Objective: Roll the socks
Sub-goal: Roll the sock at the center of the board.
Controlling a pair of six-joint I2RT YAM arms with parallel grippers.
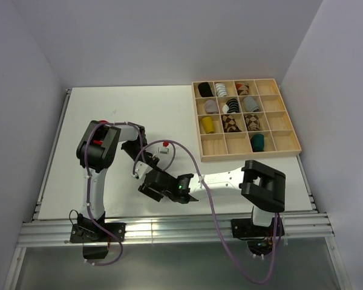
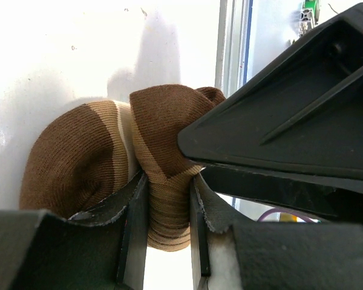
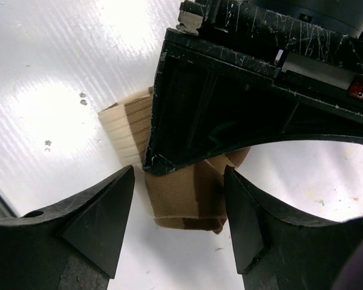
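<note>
The brown-and-cream striped sock (image 2: 78, 157) lies on the white table, partly folded into a bundle. My left gripper (image 2: 167, 181) is shut on a fold of it. In the right wrist view the sock (image 3: 175, 202) sits between the fingers of my right gripper (image 3: 178, 181), which is open around it without touching; the left gripper's black body covers the sock's upper part. In the top view both grippers meet near the table's front middle, left (image 1: 152, 180) and right (image 1: 172, 186), and hide the sock. A dark teal bundle (image 1: 258, 142) lies in the tray. The red sock is out of view.
A wooden compartment tray (image 1: 248, 155) stands at the back right with several sock bundles in it. The table's front edge and metal rail (image 1: 169, 226) run just below the grippers. The right arm's body (image 2: 290, 103) fills the right side of the left wrist view.
</note>
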